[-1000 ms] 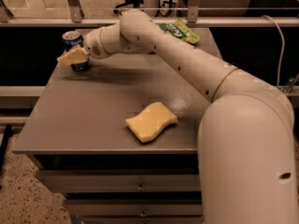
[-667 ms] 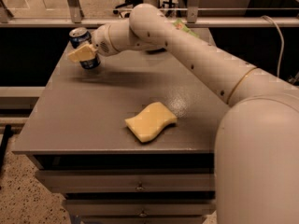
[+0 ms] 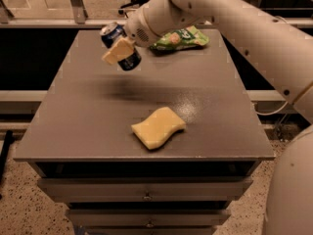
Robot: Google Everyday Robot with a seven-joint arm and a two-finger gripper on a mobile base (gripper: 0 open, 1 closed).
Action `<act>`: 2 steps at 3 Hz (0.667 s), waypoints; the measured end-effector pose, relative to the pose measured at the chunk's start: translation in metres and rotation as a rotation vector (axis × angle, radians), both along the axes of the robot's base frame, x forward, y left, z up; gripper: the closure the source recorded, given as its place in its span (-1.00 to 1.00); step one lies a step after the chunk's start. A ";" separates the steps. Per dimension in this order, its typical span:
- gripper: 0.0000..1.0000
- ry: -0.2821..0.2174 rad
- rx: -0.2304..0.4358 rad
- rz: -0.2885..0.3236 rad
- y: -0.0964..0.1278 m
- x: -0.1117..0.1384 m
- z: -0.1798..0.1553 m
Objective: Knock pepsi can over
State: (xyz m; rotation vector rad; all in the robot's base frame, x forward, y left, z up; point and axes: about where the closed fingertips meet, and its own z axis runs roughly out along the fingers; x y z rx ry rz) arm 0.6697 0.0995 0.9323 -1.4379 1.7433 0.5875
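The can (image 3: 130, 61) is small and dark blue, with a silver top and a patch of white and red print on its side. It is tilted, with the top pointing up and to the far left and the base down and to the near right. It is off the surface, in the air over the far left part of the table (image 3: 88, 131), and a blurred dark shadow lies on the top just nearer than it. The gripper (image 3: 119, 49) is closed around the can's middle. One tan finger (image 3: 115, 52) lies across the near side and hides the middle band of the can.
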 end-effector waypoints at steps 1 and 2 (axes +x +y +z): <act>1.00 0.020 -0.185 0.040 -0.020 -0.013 -0.004; 1.00 0.064 -0.359 0.121 -0.022 -0.025 -0.021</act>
